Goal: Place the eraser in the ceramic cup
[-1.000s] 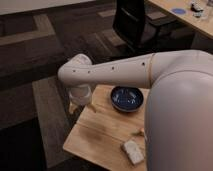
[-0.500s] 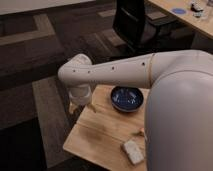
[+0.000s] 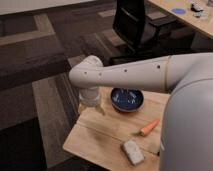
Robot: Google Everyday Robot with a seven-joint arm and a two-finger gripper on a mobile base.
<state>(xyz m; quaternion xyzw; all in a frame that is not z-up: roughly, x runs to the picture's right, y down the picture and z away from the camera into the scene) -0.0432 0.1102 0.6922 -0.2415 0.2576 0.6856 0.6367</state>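
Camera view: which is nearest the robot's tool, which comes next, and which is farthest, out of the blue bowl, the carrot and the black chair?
The tool hangs over the left side of the table.
1. blue bowl: on the table, just to the tool's right in the picture.
2. carrot: farther right, nearer the camera.
3. black chair: off the table, far behind.
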